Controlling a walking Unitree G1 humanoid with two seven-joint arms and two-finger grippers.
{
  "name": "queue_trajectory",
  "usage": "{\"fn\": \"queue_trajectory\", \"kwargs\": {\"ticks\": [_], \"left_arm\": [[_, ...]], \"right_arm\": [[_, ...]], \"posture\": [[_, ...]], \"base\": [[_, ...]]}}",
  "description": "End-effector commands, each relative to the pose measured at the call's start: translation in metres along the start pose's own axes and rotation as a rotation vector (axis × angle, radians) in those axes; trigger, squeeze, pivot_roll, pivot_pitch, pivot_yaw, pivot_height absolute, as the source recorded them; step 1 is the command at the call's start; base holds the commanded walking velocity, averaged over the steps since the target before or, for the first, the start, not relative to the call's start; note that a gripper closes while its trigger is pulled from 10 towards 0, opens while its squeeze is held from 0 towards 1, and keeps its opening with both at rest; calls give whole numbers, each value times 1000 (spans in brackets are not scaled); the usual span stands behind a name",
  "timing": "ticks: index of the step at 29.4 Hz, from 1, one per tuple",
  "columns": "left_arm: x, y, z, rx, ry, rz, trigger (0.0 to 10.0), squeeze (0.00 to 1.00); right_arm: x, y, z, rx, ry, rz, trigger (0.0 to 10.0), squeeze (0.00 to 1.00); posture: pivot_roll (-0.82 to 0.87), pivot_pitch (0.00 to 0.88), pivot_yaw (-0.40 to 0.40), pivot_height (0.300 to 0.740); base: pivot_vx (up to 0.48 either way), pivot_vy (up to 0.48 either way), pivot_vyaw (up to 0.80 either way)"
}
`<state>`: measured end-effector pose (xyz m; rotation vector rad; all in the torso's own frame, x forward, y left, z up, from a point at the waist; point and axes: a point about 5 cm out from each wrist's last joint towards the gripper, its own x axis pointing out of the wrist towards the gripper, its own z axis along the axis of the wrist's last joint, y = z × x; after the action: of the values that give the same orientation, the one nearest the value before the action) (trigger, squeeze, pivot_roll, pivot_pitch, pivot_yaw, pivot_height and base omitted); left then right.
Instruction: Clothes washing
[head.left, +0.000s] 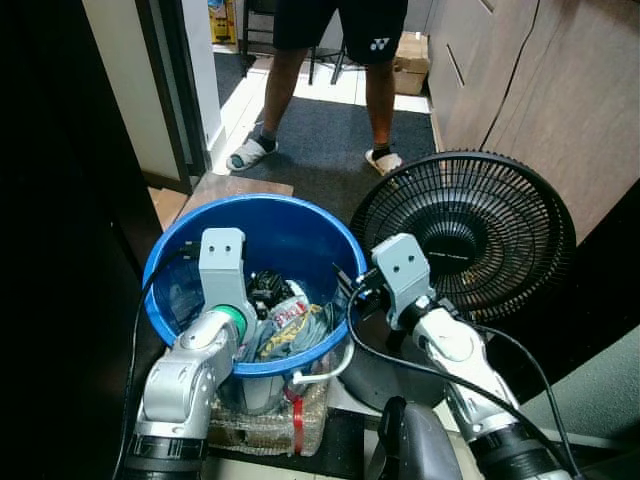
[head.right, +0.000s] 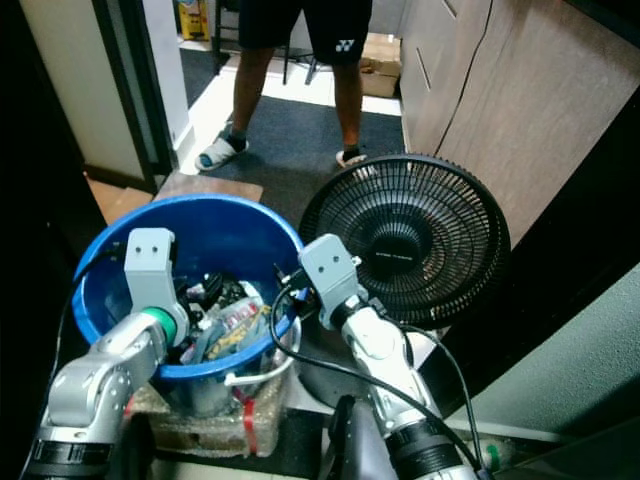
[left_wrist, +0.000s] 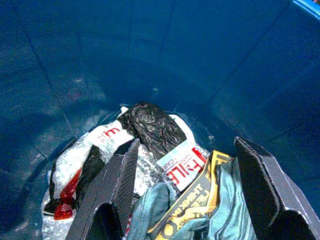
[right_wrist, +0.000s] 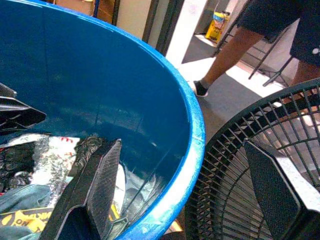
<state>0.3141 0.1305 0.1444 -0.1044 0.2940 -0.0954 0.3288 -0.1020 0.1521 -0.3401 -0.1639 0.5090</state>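
A blue plastic tub stands in front of me with a heap of clothes at its bottom. The heap holds a grey-blue garment with a yellow print, a white piece with red letters and a crumpled black piece. My left gripper reaches down inside the tub, open, just above the heap with nothing between its fingers. My right gripper is open at the tub's right rim. It straddles that rim, one finger inside and one outside by the fan.
A black floor fan stands tight against the tub's right side. A person in black shorts stands on the dark mat beyond. The tub rests on a wrapped bundle with a red strap. Wooden cabinets line the right, a dark door frame the left.
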Motion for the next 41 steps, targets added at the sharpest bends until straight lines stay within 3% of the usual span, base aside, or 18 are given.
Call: {"fn": "queue_trajectory", "kwargs": {"ticks": [1, 2, 3, 4, 5, 7, 17, 22, 25, 26, 27, 30, 31, 33, 34, 35, 36, 41], "left_arm": [[-2, 18, -40, 61, 139, 61, 10000, 0], [-2, 18, -40, 61, 139, 61, 10000, 0], [-2, 24, -43, 179, 127, 75, 10000, 0], [-2, 24, -43, 179, 127, 75, 10000, 0], [-3, 28, -46, 270, 121, 81, 10000, 0], [-3, 33, -46, 306, 123, 92, 10000, 0], [-3, 45, -44, 254, 157, 127, 10000, 0], [-3, 51, -48, 264, 172, 131, 10000, 0], [0, 36, -34, 129, 73, 41, 10000, 0], [0, 36, -34, 129, 73, 41, 10000, 0], [0, 28, -19, 63, -22, 10, 10000, 0], [0, 28, -19, 63, -22, 10, 10000, 0], [-1, 21, -2, 16, -118, -14, 10000, 0], [-3, 14, 17, -24, -203, -39, 10000, 0], [-6, 4, 44, -29, -318, -64, 10000, 0], [-6, 4, 44, -29, -318, -64, 10000, 0], [-7, -8, 74, -8, -438, -75, 10000, 0], [-1, -14, 83, 8, -463, -63, 10000, 0]], "right_arm": [[-3, 9, -15, 22, 74, 32, 10000, 0], [-3, 9, -15, 22, 74, 32, 10000, 0], [-3, 9, -14, 22, 72, 32, 10000, 0], [-3, 9, -14, 22, 72, 32, 10000, 0], [-3, 9, -14, 20, 71, 32, 10000, 0], [-3, 9, -15, 7, 77, 29, 10000, 0], [-1, 4, -30, -96, 197, -24, 10000, 0], [0, 4, -28, -87, 186, -33, 10000, 0], [2, 5, -16, 6, 109, -36, 10000, 0], [2, 5, -16, 6, 109, -36, 10000, 0], [2, 6, -13, 24, 88, -37, 10000, 0], [2, 6, -13, 24, 88, -37, 10000, 0], [2, 7, -12, 29, 79, -41, 10000, 0], [2, 8, -12, 34, 75, -43, 10000, 0], [2, 10, -12, 39, 71, -40, 10000, 0], [2, 10, -12, 39, 71, -40, 10000, 0], [3, 13, -11, 45, 66, -33, 10000, 0], [5, 15, -10, 50, 59, -22, 10000, 0]], "posture": [[118, 84, -25, 300], [118, 84, -25, 300], [119, 82, -25, 300], [119, 82, -25, 300], [119, 81, -25, 300], [119, 80, -24, 300], [122, 83, -20, 300], [123, 85, -19, 300], [121, 88, -18, 300], [121, 88, -18, 300], [121, 88, -18, 300], [121, 88, -18, 300], [121, 88, -18, 300], [116, 90, -19, 300], [119, 91, -22, 300], [119, 91, -22, 300], [124, 91, -25, 300], [121, 89, -23, 300]], "base": [[0, 0, 0], [0, 0, 0], [0, 0, 0], [0, 0, 0], [0, 0, 0], [0, 0, 0], [0, 0, 0], [0, 0, 0], [0, 0, 0], [0, 0, 0], [0, 0, 0], [0, 0, 0], [0, 0, 0], [0, 0, 0], [0, 0, 0], [0, 0, 0], [0, 0, 0], [0, 0, 0]]}}
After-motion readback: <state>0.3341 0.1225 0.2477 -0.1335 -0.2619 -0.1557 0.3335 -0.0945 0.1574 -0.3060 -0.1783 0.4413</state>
